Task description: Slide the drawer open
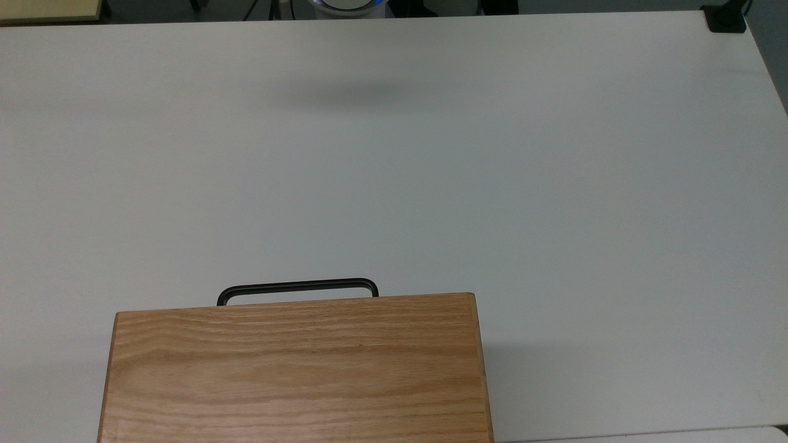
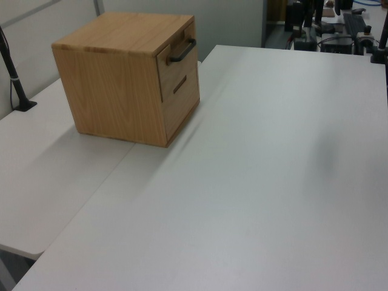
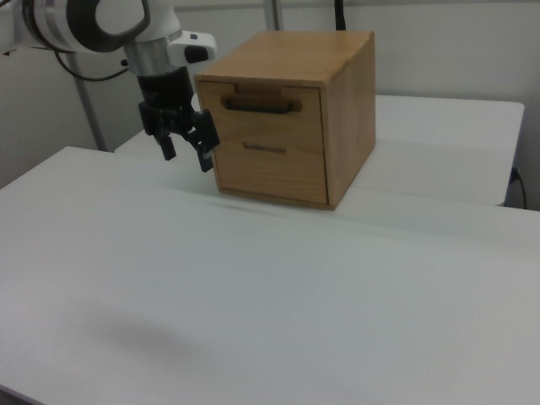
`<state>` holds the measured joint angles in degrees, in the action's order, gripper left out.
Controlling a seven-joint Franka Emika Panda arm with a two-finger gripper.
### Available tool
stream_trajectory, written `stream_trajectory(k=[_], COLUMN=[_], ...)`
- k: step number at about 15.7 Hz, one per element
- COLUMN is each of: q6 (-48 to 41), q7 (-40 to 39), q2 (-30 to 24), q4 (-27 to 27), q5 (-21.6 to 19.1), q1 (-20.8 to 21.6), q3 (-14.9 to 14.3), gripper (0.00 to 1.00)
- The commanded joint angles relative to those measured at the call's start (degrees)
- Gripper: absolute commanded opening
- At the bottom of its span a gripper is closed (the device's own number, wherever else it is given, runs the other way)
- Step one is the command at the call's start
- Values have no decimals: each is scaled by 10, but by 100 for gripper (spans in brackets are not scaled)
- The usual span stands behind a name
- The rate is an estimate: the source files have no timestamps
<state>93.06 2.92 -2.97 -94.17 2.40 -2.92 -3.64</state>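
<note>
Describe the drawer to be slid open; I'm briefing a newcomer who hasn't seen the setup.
On the white table stands an oak wooden cabinet box. Its front holds two drawers: the target is the upper oak-fronted drawer. Unlike the lower drawer with its small slot, it carries a long black metal bar handle.
</note>
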Motion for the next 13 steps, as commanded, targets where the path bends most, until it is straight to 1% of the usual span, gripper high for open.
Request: stream_trajectory(k=[1,2,7,9,11,13], q6=[5,5,3,10,41,83], q7=[112,146,336,427,517,604], q2=[12,15,25,37,44,53], q4=[14,14,14,15,17,17], q5=[-4,-11,-15,-34,-50,-55], q1=[3,2,15,36,43,48], q3=[3,4,8,8,8,8], gripper=[100,100,100,100,100,100])
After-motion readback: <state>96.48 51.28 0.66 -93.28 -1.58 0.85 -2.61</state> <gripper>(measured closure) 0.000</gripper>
